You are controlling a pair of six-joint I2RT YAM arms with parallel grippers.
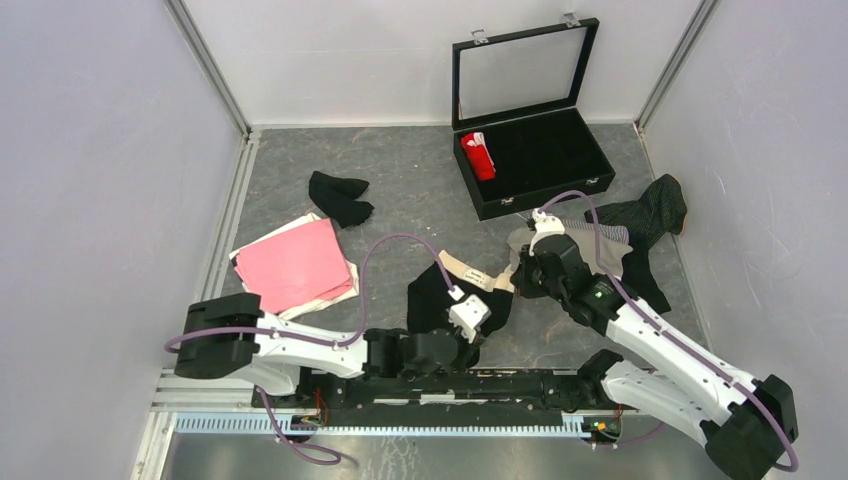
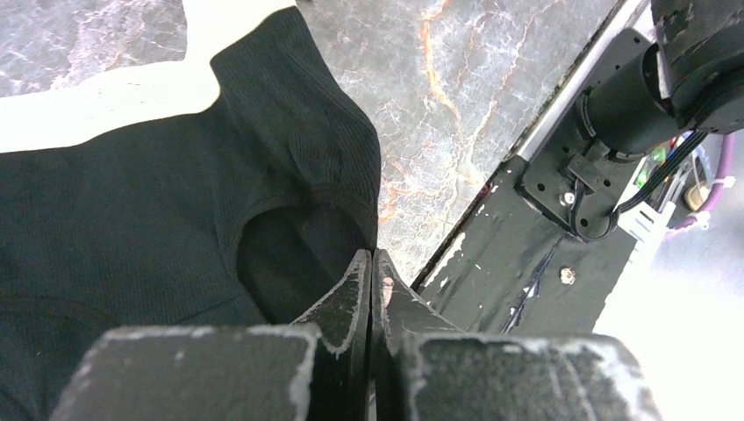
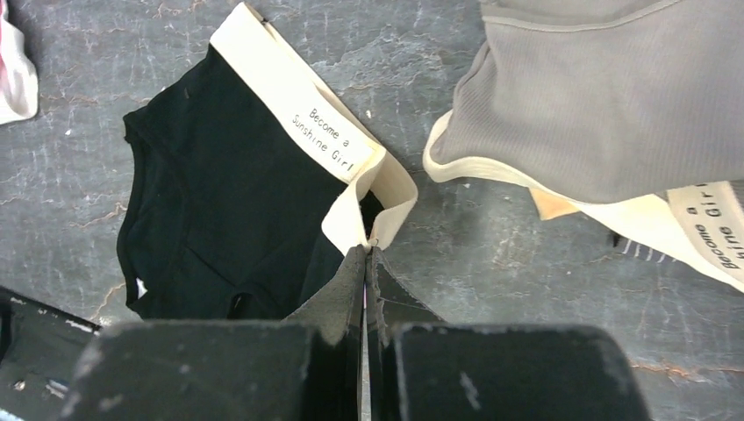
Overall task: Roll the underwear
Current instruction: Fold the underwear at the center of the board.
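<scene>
**Item: black underwear.** Held partly lifted off the grey marbled tabletop, just ahead of the arm bases, between the two grippers.

- Material: fine-ribbed black knit with a wide cream waistband, printed "Become a Sunshine Girl".
- Left gripper: fingers pressed together on the hem by a leg opening, at the near corner. The black base rail runs just beside it.
- Right gripper: fingers pinched on a folded end of the waistband.

**Surroundings**

- Grey-beige underwear: ribbed, lying near the right gripper. Its cream band has the same print (only partly legible).
- Pinstriped underwear: dark and crumpled, at the right wall.
- Pink underwear: flat, on the left over pale cloth.
- Crumpled black garment: beyond the pink piece.
- Black case: rigid, at the far side with its glass lid raised. A red rolled garment sits in its left end (lettering too small to read).
</scene>
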